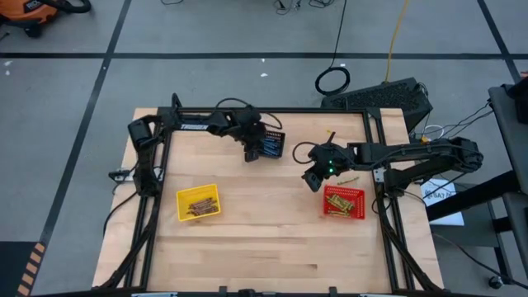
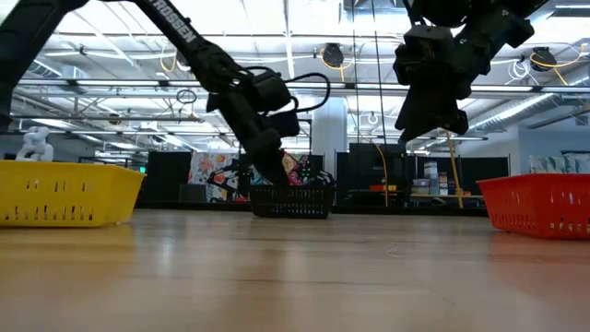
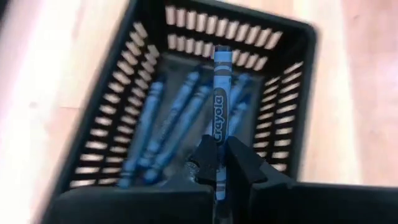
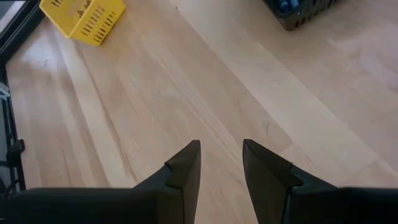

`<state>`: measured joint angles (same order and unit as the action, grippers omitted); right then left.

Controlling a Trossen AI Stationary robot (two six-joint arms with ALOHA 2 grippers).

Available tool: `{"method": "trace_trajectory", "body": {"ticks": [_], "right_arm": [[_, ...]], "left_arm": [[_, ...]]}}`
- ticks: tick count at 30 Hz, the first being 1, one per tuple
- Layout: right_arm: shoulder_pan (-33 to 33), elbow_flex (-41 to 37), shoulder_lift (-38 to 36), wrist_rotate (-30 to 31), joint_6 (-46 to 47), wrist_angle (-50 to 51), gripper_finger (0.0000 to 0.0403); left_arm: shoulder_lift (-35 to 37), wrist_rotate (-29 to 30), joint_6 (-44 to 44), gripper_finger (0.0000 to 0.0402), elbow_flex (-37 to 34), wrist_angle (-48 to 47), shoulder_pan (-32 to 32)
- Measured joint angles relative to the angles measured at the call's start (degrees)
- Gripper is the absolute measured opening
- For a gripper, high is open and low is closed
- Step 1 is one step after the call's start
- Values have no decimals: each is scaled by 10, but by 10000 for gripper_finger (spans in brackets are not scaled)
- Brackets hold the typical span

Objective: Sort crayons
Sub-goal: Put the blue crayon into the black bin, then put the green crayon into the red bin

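My left gripper point(image 3: 219, 155) is shut on a blue crayon point(image 3: 221, 93) over the black mesh basket point(image 3: 292, 81), where several blue crayons point(image 3: 168, 124) lie on the floor. In the high view this gripper point(image 1: 252, 153) stands at the basket's left side point(image 1: 273, 145). My right gripper point(image 4: 221, 155) hangs open over bare table, left of the red basket point(image 1: 343, 200) with its crayons. The yellow basket point(image 1: 198, 203) holds tan crayons. One loose crayon point(image 1: 330, 134) lies on the table near the far edge, another point(image 1: 351, 180) lies by the red basket. My left gripper pinches the blue crayon between its two fingers point(image 3: 244, 163), near the crayon's rear end point(image 3: 219, 177). The crayon sticks out forward past the fingertips, along the way they point. The fingers slant down from the table's left. The crayon is lifted clear, its front end over the basket's inside.
The dark frame rails point(image 1: 375, 140) run along the table's sides and far edge. Bare wood spreads between the baskets and toward the near edge point(image 1: 272, 256). In the low view the yellow basket point(image 2: 64, 194) stands left, the red one point(image 2: 539, 203) right.
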<state>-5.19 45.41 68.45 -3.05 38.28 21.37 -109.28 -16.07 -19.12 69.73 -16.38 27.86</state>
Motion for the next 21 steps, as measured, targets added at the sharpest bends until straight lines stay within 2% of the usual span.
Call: {"method": "trace_trajectory", "body": {"ticks": [6, 11, 15, 21], "right_arm": [[0, 0, 0, -31, -7, 6, 107], [-4, 0, 0, -28, -13, 31, 107], [-24, 0, 0, -13, -17, 75, 107], [-78, 0, -17, 0, 1, 172, 107]], "left_arm": [[-6, 32, -27, 11, 30, -55, 1], [-6, 46, -29, 46, 34, -76, 2], [-5, 80, -55, 75, 35, -75, 1], [20, 150, -69, 82, 35, -73, -3]]}}
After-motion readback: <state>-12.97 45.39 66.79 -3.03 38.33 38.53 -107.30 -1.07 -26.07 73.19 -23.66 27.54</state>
